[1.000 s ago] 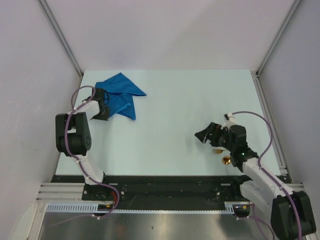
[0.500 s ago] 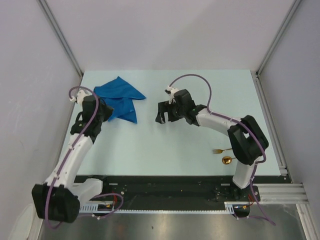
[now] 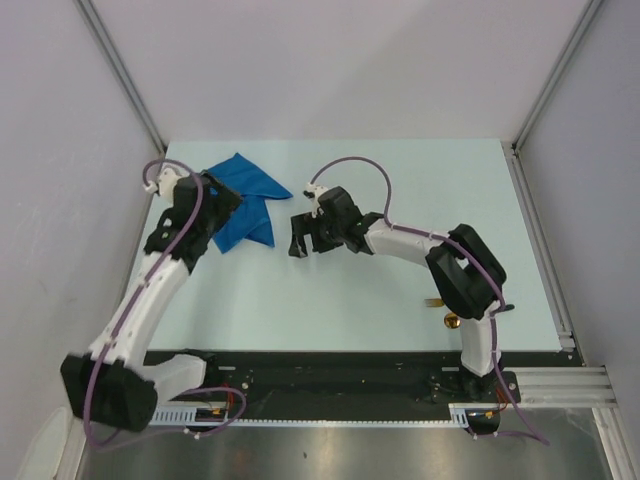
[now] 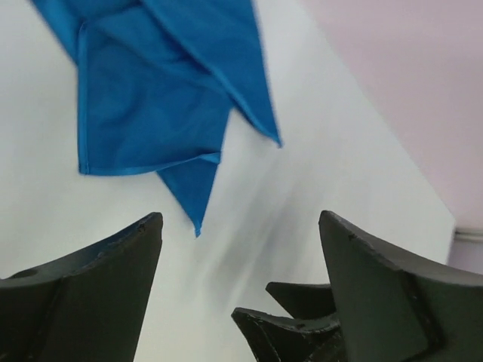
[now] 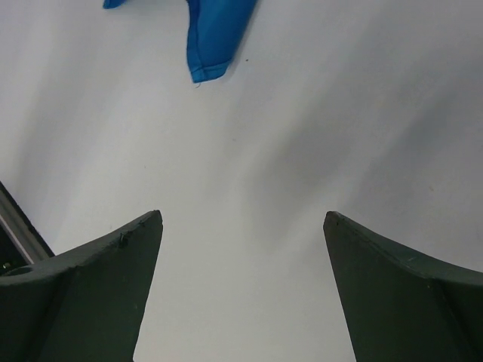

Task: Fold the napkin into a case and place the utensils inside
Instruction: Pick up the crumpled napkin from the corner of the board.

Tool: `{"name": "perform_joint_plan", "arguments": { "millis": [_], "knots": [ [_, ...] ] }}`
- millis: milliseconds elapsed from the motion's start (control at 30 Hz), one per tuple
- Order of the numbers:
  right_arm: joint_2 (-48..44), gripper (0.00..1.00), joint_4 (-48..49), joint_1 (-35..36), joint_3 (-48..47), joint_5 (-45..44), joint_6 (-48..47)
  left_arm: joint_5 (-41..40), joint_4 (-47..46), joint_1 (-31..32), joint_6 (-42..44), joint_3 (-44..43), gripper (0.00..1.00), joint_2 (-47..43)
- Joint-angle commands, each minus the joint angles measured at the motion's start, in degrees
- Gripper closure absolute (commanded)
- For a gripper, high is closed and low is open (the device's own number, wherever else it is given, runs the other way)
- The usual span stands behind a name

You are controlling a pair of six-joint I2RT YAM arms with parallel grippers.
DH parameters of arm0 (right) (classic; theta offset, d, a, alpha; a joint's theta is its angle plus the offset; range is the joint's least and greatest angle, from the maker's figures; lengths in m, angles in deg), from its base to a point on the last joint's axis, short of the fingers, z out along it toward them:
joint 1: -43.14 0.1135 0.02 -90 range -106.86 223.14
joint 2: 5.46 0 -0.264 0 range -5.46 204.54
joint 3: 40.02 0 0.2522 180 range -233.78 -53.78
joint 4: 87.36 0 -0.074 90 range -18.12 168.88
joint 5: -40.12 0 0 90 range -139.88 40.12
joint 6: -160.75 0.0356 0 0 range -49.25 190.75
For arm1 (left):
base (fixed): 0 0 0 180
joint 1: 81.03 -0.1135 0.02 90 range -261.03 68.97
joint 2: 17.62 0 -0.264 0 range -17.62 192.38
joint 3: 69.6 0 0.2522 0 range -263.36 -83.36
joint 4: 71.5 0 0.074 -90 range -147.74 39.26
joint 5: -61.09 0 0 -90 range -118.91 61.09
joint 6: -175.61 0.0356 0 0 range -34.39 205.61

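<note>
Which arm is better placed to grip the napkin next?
Probably right: the left pincer, open, is high above the napkin; the right pincer, also open, is low beside it.

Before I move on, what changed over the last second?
The right hand swung from beside the utensils across to the left, stopping open just right of the napkin. The left arm rose, with the left hand open above the napkin. The utensils stayed put, the napkin's left part shifted, and neither is gripped now.
</note>
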Motion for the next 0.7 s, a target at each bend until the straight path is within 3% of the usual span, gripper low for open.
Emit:
{"name": "perform_joint_plan", "arguments": {
  "millis": [0,133,200,367,533,633,667],
  "knots": [
    [5.86,0.07,-1.13,-0.33,-8.14,-3.97,10.12,0.52,6.11,-3.12,-8.93,-3.03,0.10,12.37],
    [11.13,0.09,0.18,0.46,-13.67,-4.86,11.73,5.10,0.92,-6.47,-9.29,-4.43,0.15,20.11],
    [15.09,0.17,0.88,0.46,-17.61,-3.19,11.91,5.54,0.74,-7.61,-6.93,-5.93,0.19,22.66],
    [22.12,0.27,0.80,1.08,-25.19,-1.69,14.37,9.22,-4.97,-7.62,6.69,-6.99,0.23,22.67],
    [28.72,0.30,0.53,1.95,-31.52,0.85,17.18,8.80,6.68,-7.53,8.99,-10.94,0.17,27.67],
    [31.26,0.43,1.06,2.13,-33.46,3.84,19.73,8.44,8.64,-6.04,10.39,-11.47,0.15,29.61],
    [31.62,0.52,1.15,2.05,-33.81,6.28,20.52,8.44,8.82,-5.42,10.92,-11.56,0.15,29.96]
  ]
}}
